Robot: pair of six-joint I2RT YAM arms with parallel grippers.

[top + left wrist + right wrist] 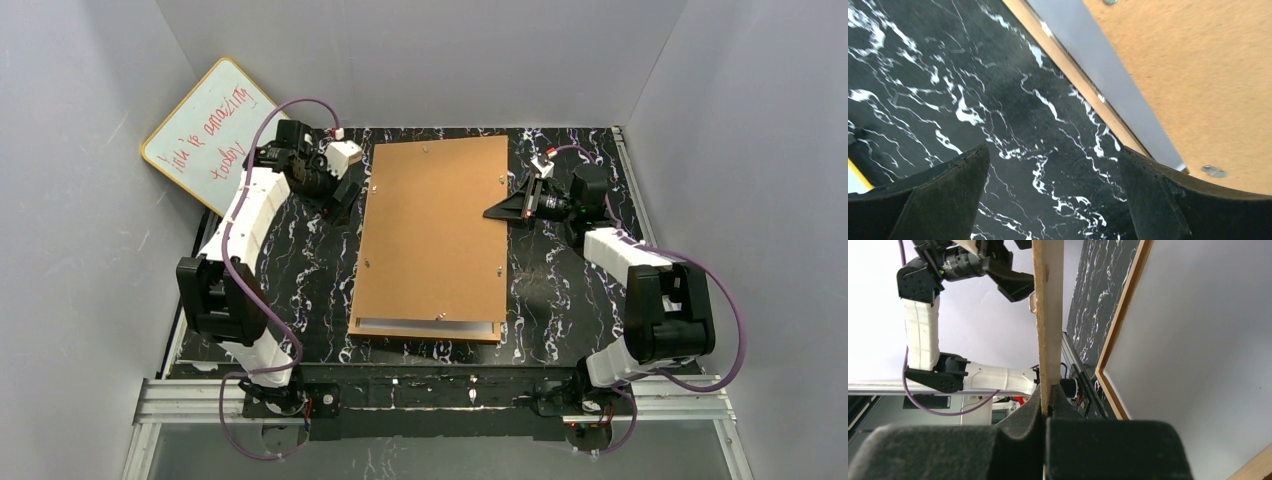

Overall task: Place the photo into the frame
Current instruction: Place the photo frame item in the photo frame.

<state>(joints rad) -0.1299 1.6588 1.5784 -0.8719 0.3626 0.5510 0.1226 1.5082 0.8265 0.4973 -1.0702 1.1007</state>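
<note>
The left gripper [343,203] gapes wide well above the table [300,300], touching nothing, beside the frame [425,333] lying mid-table. The right gripper [490,213] pinches the fibreboard back [430,230] at its right edge.

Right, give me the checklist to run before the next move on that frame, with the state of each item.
1. Right gripper shut on the backboard edge: ok.
2. Left gripper open and holding nothing: ok.
3. Left gripper beside the frame, over bare table: ok.
4. Backboard clear of the frame: not ok, it covers nearly all of it.
5. Photo located: cannot tell, no view shows it.
6. Whiteboard out of the way: ok, it leans on the left wall.
</note>
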